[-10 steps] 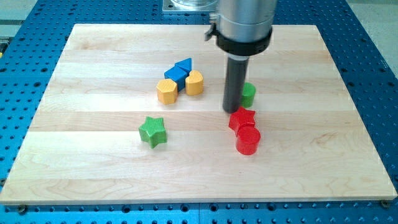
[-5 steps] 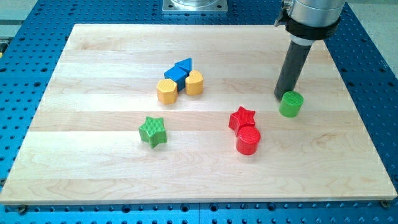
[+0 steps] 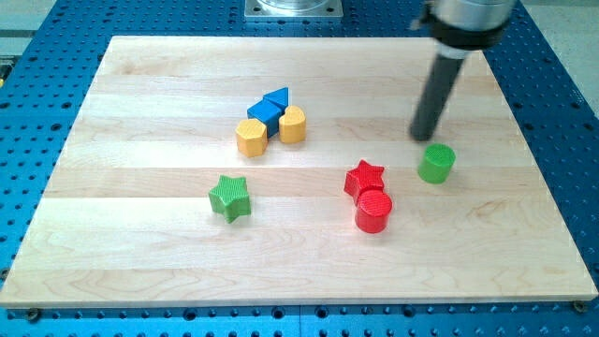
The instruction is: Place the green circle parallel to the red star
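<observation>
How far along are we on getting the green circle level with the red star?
Mostly done, it seems: the green circle sits to the view's right of the red star, apart from it and only slightly higher in the view. My tip is just behind the circle, not touching. What may remain is a small nudge toward the view's bottom.

This is a robotics lab or test bench. A pale wooden board of glued planks [image 3: 140, 234] serves as the counter and rests on a blue metal plate drilled with a regular grid of holes [image 3: 562, 112], the sort used for bolting down rigs. At the top centre of the frame sits a grey metal mounting base [image 3: 293, 8]. In the upper right, a machined silver collar carries a straight dark rod [image 3: 433, 94]. Small ribbed plastic blocks in plain colours lie on the board like test pieces.
</observation>
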